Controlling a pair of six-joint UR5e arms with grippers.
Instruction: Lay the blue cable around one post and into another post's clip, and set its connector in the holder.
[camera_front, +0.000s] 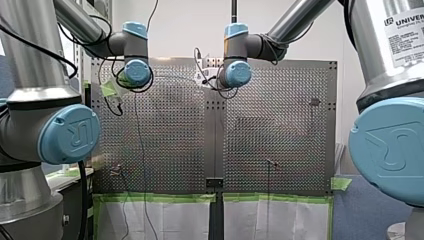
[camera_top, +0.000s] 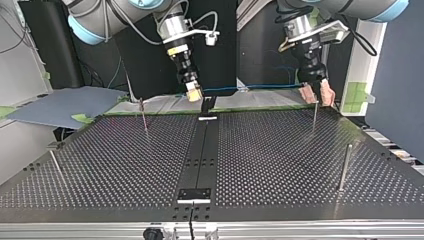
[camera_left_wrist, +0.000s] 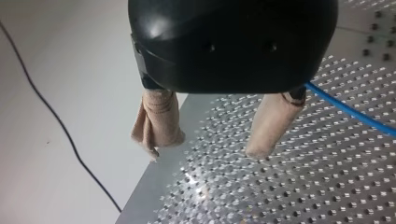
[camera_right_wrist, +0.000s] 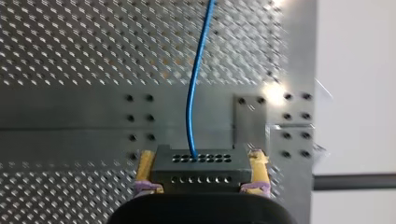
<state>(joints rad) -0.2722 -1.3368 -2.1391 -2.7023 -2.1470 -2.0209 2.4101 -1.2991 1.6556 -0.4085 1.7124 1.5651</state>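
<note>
Left arm (camera_front: 125, 47) and right arm (camera_front: 240, 50) reached in from sides, blue-capped wrists (camera_front: 136, 72) hanging close over far end of perforated table (camera_front: 170, 130). Thin posts (camera_front: 270, 164) stood apart on it. Green tape (camera_front: 160, 198) lined near edge.

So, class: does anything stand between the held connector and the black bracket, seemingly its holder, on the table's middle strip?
Nothing visible does. The connector sits in my right gripper's jaws close by the bracket; only air shows between them. The cable runs sideways to my left gripper, clear of that gap.
</note>
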